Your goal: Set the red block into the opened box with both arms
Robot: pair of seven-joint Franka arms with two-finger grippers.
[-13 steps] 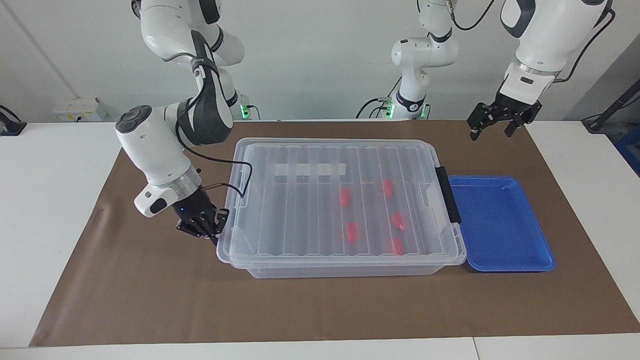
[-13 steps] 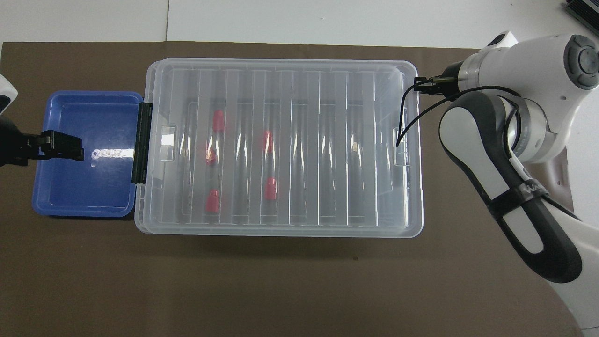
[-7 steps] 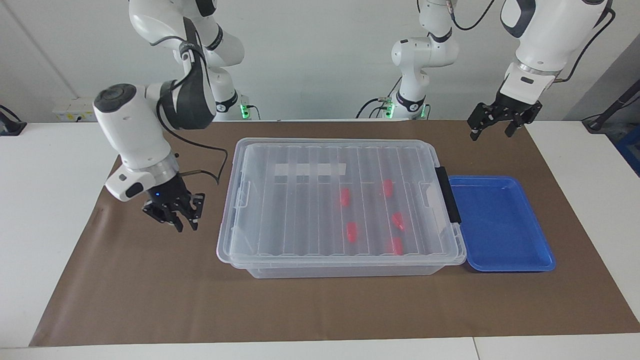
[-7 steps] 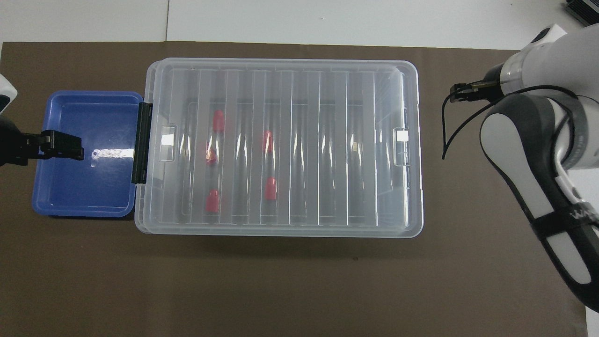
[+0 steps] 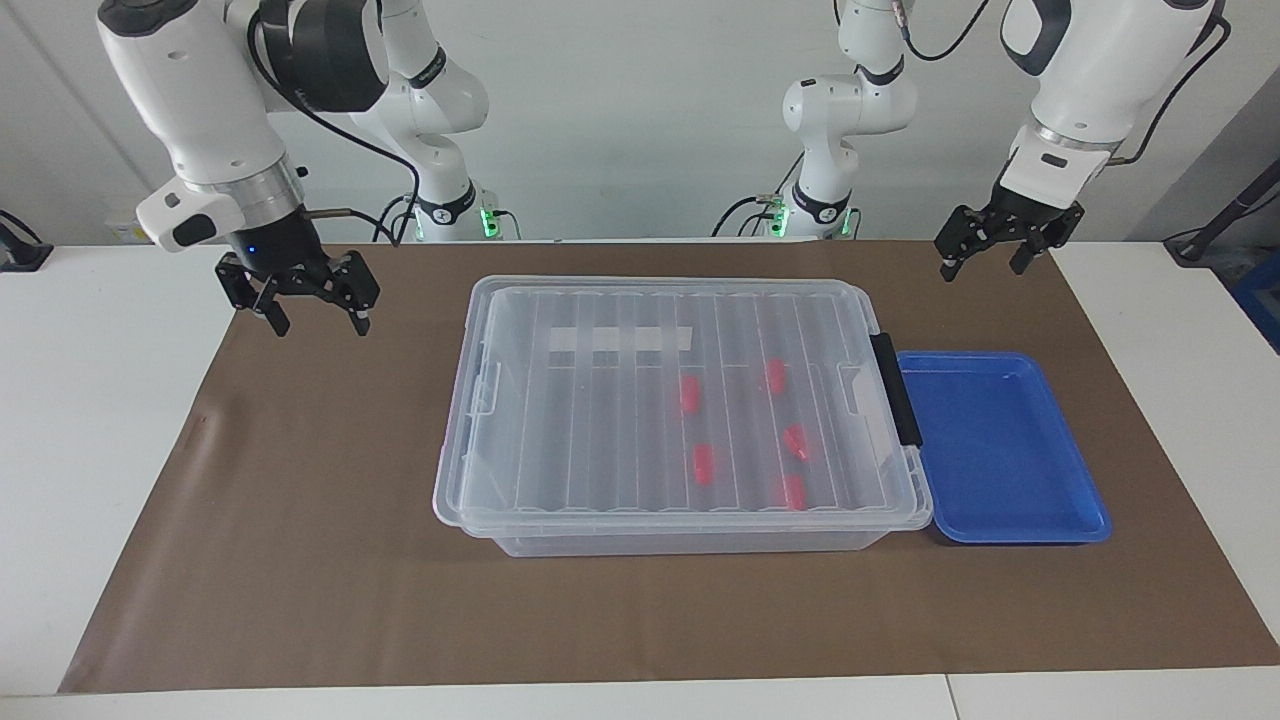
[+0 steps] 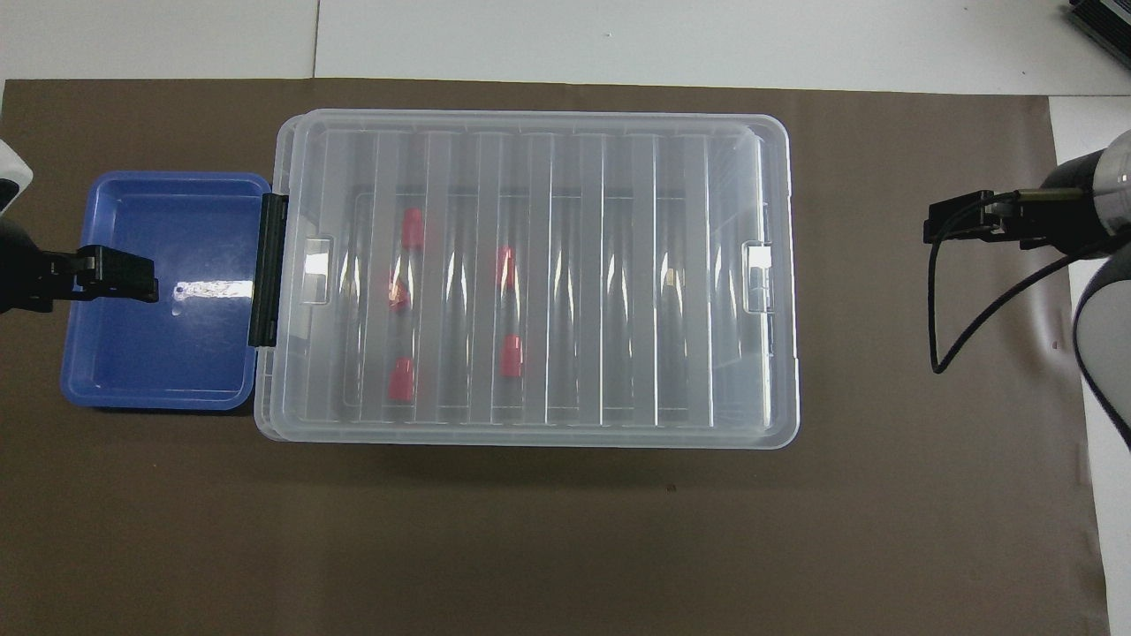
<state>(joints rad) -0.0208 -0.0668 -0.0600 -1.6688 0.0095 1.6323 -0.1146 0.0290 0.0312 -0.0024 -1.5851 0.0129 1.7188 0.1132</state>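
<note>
The clear box (image 5: 560, 440) (image 6: 751, 371) lies in the middle of the brown mat with its ribbed lid on. Several red blocks (image 5: 689, 393) (image 6: 412, 228) lie inside it, seen through the lid, in the half toward the left arm's end. My right gripper (image 5: 320, 327) (image 6: 950, 225) hangs open and empty above the mat, well apart from the box's end. My left gripper (image 5: 982, 270) (image 6: 132, 276) waits open and empty, high over the blue tray's outer end.
An empty shallow blue tray (image 5: 1000, 450) (image 6: 159, 353) sits against the box's end with the black handle bar (image 5: 895, 390) (image 6: 268, 269). A brown mat (image 5: 300, 560) covers the table, with white tabletop at both ends.
My right gripper has come off the box's end, opened, and risen away toward its own end of the table. The left arm and the box have not moved.
</note>
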